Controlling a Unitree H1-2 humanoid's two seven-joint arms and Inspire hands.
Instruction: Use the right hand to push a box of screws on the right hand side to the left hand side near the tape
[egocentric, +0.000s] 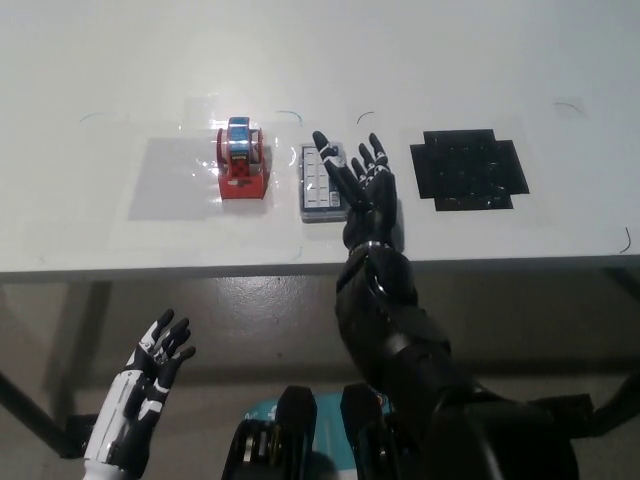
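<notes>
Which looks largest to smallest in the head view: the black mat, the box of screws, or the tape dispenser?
1. Black mat, clearly the widest patch on the table.
2 and 3. Tape dispenser and box of screws look about alike; the right hand covers the box's right edge, so I won't rank them.

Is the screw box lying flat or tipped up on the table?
Flat. The screw box lies flush on the table, its compartment grid facing up, beside the right hand.

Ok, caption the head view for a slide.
Black right hand pushes the screw box beside the red tape dispenser.
</notes>
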